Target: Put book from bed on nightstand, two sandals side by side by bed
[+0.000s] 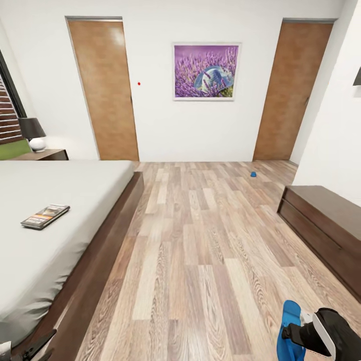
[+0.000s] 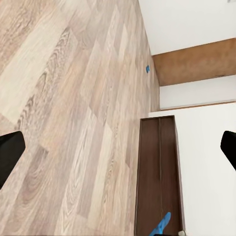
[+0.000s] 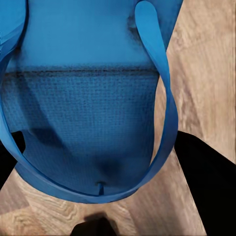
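The right gripper carries one blue sandal low over the wood floor, its fingers closed on the flip-flop. In the right wrist view the sole and toe strap sit close against the camera, with a dark finger beside the strap. It looks held this way for carrying to the bed, where the pair must end up side by side.

The second sandal lies far off on the floor, well apart from the bed and near the right-hand brown door (a small blue speck from here). It also shows as a blue dot in the left wrist view.

The book rests flat on the pale mattress, near the edge of the bed that faces the open floor. A nightstand stands beyond the bed against the far wall, with a dark-shaded lamp on it.

The left gripper hangs free of any load, its fingers spread wide apart over bare planks.

The long low dark cabinet runs along the wall across the floor from the bed. The stretch of floor between cabinet and bed looks free, so I judge nothing blocks setting the held sandal down by the bed frame. The purple flower picture hangs between the two doors.
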Controlling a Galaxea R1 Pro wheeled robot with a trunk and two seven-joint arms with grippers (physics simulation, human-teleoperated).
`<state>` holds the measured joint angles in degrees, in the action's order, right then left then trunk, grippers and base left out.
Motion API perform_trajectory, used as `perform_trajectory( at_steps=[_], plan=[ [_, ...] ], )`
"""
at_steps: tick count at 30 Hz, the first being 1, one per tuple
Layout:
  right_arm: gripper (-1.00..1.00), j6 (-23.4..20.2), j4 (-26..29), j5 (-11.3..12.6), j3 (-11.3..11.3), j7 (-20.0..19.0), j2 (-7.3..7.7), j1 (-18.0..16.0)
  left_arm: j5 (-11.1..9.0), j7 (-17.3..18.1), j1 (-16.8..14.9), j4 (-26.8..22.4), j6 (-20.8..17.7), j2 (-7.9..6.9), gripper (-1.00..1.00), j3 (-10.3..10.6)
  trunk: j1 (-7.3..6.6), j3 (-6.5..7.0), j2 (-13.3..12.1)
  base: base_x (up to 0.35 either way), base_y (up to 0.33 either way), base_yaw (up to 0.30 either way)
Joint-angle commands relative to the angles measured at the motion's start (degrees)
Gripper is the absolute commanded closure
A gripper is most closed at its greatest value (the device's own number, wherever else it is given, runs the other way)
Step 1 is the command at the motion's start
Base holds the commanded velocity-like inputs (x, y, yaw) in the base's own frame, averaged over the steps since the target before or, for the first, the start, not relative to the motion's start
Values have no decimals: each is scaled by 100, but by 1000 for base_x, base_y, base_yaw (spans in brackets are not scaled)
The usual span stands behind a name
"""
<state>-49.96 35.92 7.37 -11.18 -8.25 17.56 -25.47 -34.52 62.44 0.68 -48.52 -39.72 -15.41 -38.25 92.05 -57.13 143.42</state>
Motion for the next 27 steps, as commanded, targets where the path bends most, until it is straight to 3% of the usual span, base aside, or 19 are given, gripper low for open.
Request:
perform_trajectory(
  at_steps=[1, 27],
  plan=[
    [100, -22, 5, 25, -19, -2, 0, -2, -30, -4, 2, -8, -44, 0, -100, 2, 1, -5, 2, 177, -239, 0],
    [100, -26, 5, -14, -42, -3, 2, -2, -28, -4, 1, -8, -44, 2, -100, 10, 1, -5, 2, 177, -240, 0]
  ],
)
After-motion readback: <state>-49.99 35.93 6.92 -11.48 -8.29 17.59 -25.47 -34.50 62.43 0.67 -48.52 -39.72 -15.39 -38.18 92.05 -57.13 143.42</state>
